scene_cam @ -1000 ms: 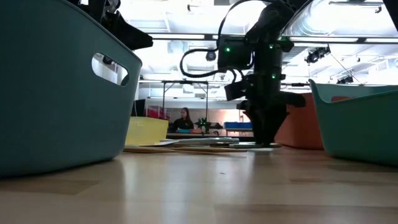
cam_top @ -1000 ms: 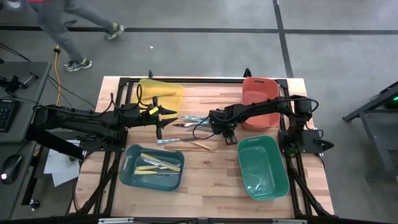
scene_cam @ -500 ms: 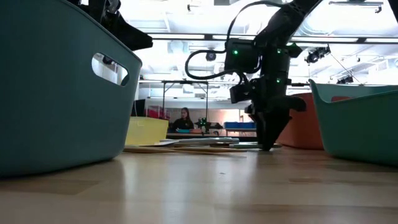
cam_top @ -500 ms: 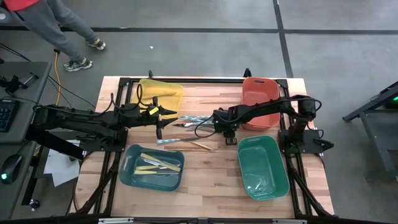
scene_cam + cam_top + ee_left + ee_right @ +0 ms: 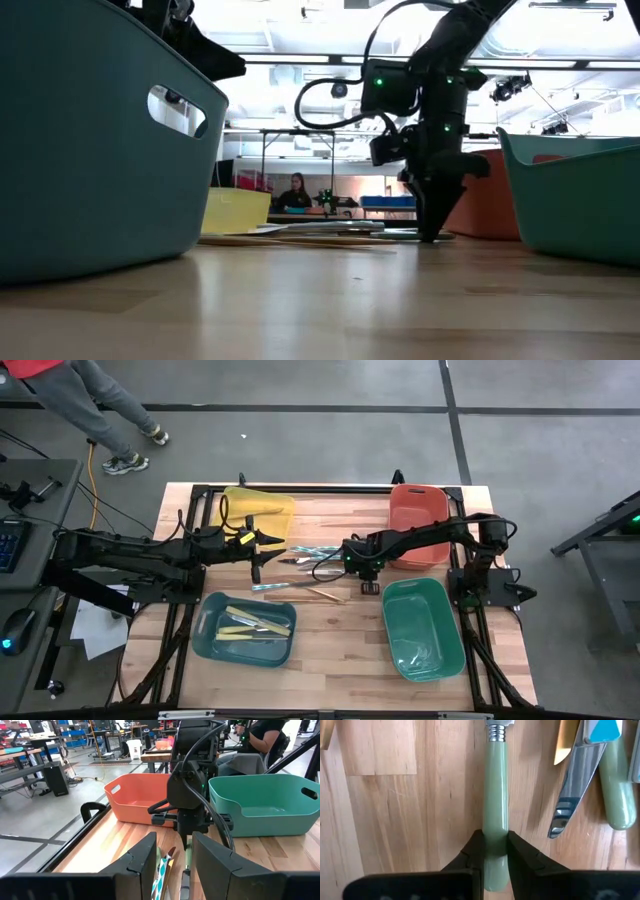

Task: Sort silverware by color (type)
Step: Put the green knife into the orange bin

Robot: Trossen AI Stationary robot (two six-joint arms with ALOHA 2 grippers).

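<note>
Loose silverware (image 5: 303,556) lies flat on the wooden table between my two grippers, with more pieces (image 5: 300,591) nearer the front. My right gripper (image 5: 362,573) points down at the pile's right end, shut on a utensil with a pale green handle (image 5: 496,790) and a silver collar (image 5: 496,732). My left gripper (image 5: 264,550) hovers open at the pile's left end, its fingers (image 5: 143,860) level and aimed at the right gripper (image 5: 190,822). Cream-yellow utensils (image 5: 256,622) lie in the blue-teal bin (image 5: 208,640). My right gripper pinches the green handle near its free end (image 5: 495,836) between its two fingers (image 5: 473,852). The fingers come from above, pointing down, one on each side of the handle and lying across it. The utensil lies flat on the table.
A yellow bin (image 5: 258,510) sits far left, an orange bin (image 5: 420,520) far right, a green bin (image 5: 422,628) near right. A silver knife (image 5: 570,785) and another green handle (image 5: 615,795) lie close beside the held utensil. A person walks on the floor beyond the table (image 5: 90,400).
My right gripper has shifted slightly toward the table's right edge and come down a little onto the table at the pile's right end, its wrist tipping as it went. The silverware and my left arm have stayed put.
</note>
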